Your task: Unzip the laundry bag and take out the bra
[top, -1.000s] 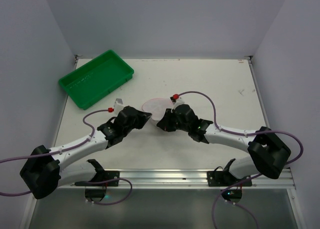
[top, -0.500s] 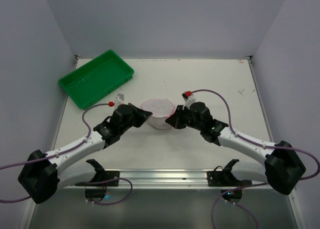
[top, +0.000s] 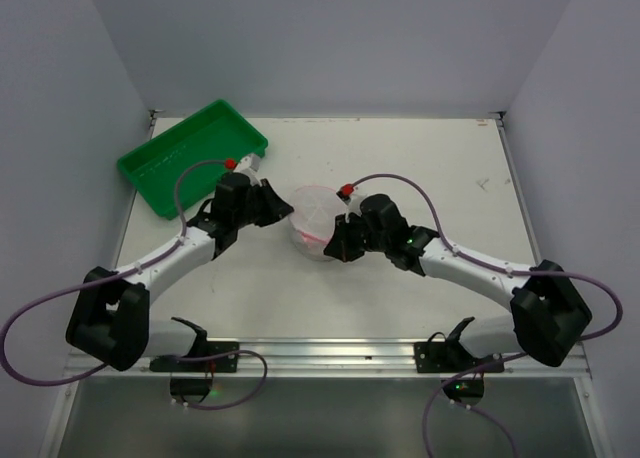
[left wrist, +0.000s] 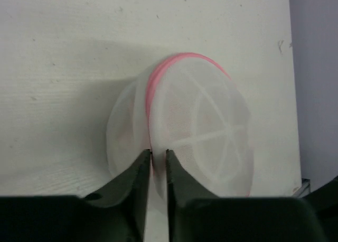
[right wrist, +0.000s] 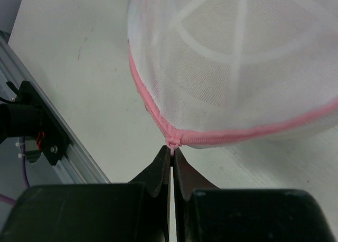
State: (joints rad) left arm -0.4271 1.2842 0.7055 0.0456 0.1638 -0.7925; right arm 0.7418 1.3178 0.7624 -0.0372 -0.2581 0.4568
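The laundry bag (top: 314,216) is a round white mesh pouch with pink zipper trim, standing upright mid-table between both arms. My left gripper (top: 287,211) is starting to open at the bag's pink rim (left wrist: 153,94), its fingertips (left wrist: 145,156) at the seam on the left side. In the right wrist view my right gripper (right wrist: 172,151) is shut on the small pink zipper pull (right wrist: 173,141) at the bag's (right wrist: 232,67) near lower edge. The zipper reads as closed along the trim. The bra is hidden; nothing of it can be made out through the mesh.
A green tray (top: 190,156) sits at the back left, just behind the left wrist. The metal rail (right wrist: 53,141) and arm bases line the near table edge. White walls enclose the table on three sides.
The left arm swung away toward the tray, its gripper now starting to open at the rim, and the bag stayed upright, tilting a little. The right gripper closed on the zipper pull.
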